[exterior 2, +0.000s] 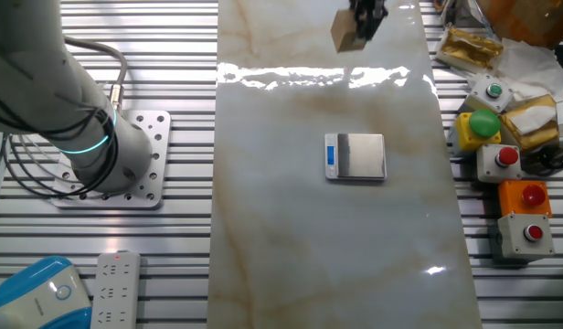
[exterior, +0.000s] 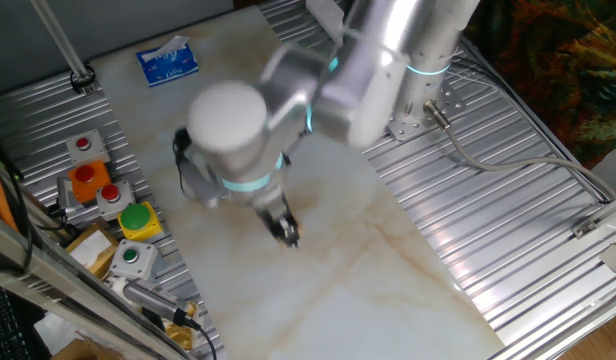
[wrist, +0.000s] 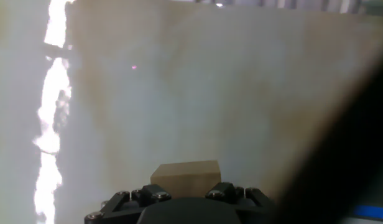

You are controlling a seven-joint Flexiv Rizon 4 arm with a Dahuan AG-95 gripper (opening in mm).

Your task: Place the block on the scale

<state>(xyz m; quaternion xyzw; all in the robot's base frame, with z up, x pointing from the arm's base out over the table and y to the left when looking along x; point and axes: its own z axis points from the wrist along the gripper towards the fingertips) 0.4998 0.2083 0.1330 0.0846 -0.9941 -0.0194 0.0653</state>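
above the marble table (exterior 2: 263, 228), fingers (exterior 2: 366, 16) clamp the block (exterior 2: 346, 35), well apart from the scale (exterior 2: 356, 155).

One fixed view looks steeply down from high in front of the arm (exterior: 318, 90), which fills the middle of the frame; the button boxes (exterior: 108, 195) sit at its left. The other fixed view is overhead from the opposite side — the same button boxes (exterior 2: 510, 174) appear at right, the arm base (exterior 2: 108, 155) at left. Both share the marble tabletop (exterior: 338, 270) (veined, glossy). The hand view sits close above that tabletop (wrist: 210, 93), looking along the fingers — gripper (wrist: 179, 198) body at the bottom edge, the block (wrist: 185, 176) just beyond.
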